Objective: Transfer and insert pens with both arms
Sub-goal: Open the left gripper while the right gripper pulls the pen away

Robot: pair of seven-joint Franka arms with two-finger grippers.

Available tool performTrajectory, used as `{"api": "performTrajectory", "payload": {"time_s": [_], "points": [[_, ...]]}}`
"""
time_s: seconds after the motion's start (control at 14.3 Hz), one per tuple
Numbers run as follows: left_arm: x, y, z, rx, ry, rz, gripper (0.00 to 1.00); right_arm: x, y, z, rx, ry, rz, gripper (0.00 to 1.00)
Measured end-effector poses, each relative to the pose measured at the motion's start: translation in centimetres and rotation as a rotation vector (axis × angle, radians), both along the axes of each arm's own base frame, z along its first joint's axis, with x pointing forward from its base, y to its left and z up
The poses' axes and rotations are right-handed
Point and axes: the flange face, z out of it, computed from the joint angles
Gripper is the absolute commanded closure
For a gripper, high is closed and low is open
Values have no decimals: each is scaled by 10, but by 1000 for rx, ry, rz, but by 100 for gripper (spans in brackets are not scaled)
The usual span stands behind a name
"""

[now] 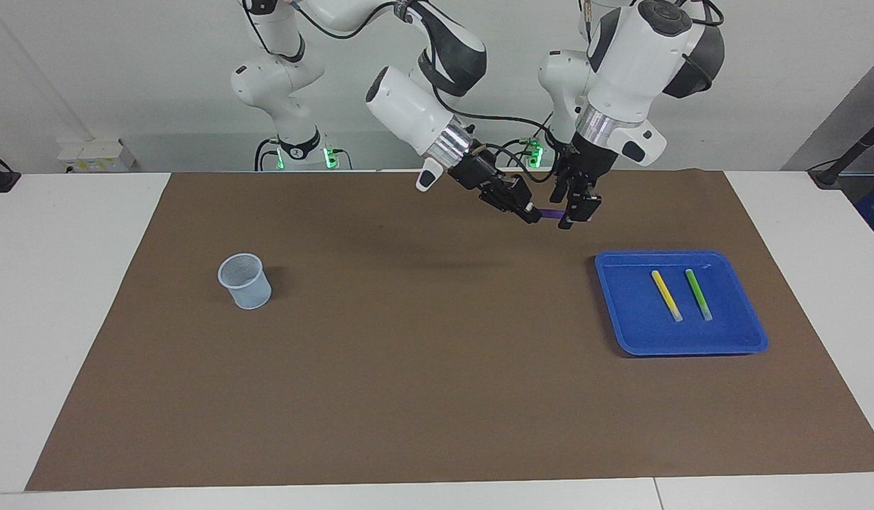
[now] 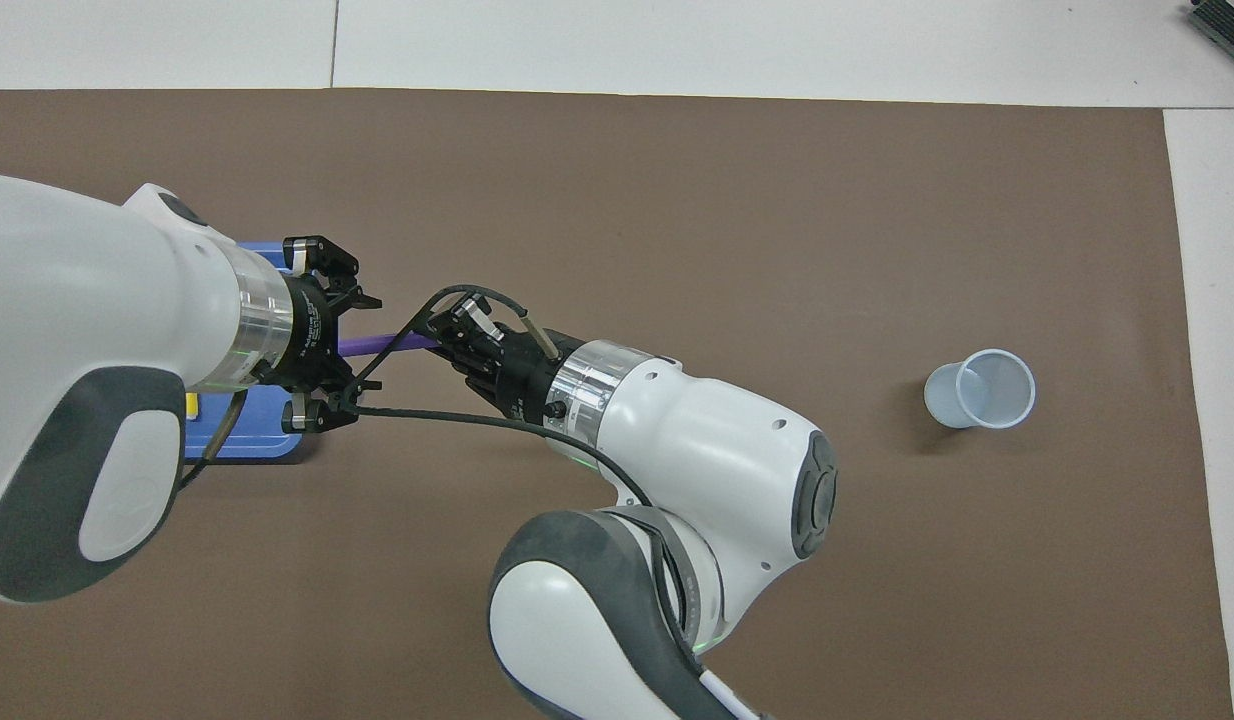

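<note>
1. Brown matting [image 1: 423, 368] covers the white table [image 1: 61, 297], with both arm bases along the edge nearest the robots.
2. Right gripper [image 1: 530, 214] pinches one end of the purple pen [image 1: 550, 213], holding it level in the air above the mat.
3. Left gripper [image 1: 569, 207] hangs over the pen's other end with its fingers [image 2: 322, 250] spread wide on either side, not gripping.
4. Yellow pen [image 1: 666, 295] and green pen [image 1: 698, 293] lie side by side in the blue tray [image 1: 625, 312] toward the left arm's end.
5. Clear plastic cup [image 1: 245, 281] stands upright toward the right arm's end, well apart from the tray.
</note>
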Motion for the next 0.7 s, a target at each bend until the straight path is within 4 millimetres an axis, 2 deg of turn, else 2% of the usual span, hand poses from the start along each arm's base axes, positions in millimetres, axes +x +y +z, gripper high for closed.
{"api": "performTrajectory", "payload": {"time_s": [0.21, 0.42, 0.7], "points": [[-1, 0, -1, 5, -6, -43, 17, 0, 0, 0, -4, -7, 6, 100], [-6, 2, -7, 25, -16, -206, 17, 1, -1, -8, -47, -47, 95, 100], [-18, 16, -11, 52, -9, -469, 17, 14, -24, -23, -115, -83, 228, 100]]}}
